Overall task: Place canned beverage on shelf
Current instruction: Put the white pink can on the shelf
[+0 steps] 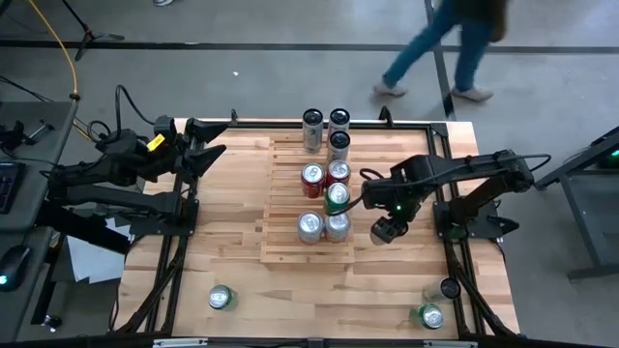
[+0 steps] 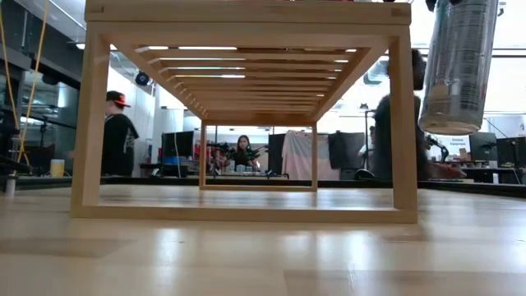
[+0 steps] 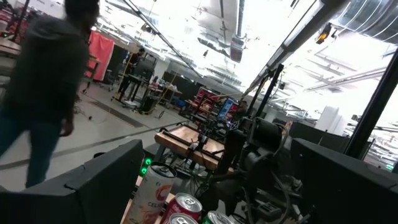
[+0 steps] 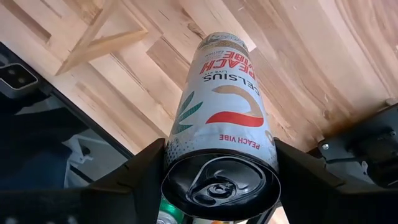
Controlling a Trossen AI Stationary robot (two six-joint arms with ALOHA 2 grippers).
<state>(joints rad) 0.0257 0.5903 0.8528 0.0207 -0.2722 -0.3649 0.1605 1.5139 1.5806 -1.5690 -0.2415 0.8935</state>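
Here the right end effector point(image 1: 386, 230) grips a silver can point(image 1: 385, 232) between both fingers, its long axis near vertical with a slight tilt, just right of the slatted shelf point(image 1: 285, 208) at frame centre, above the tabletop point(image 1: 242, 271). In the low view, upper right, its top is cut off. The left end effector point(image 1: 208, 153) waits upper left, wide open and empty
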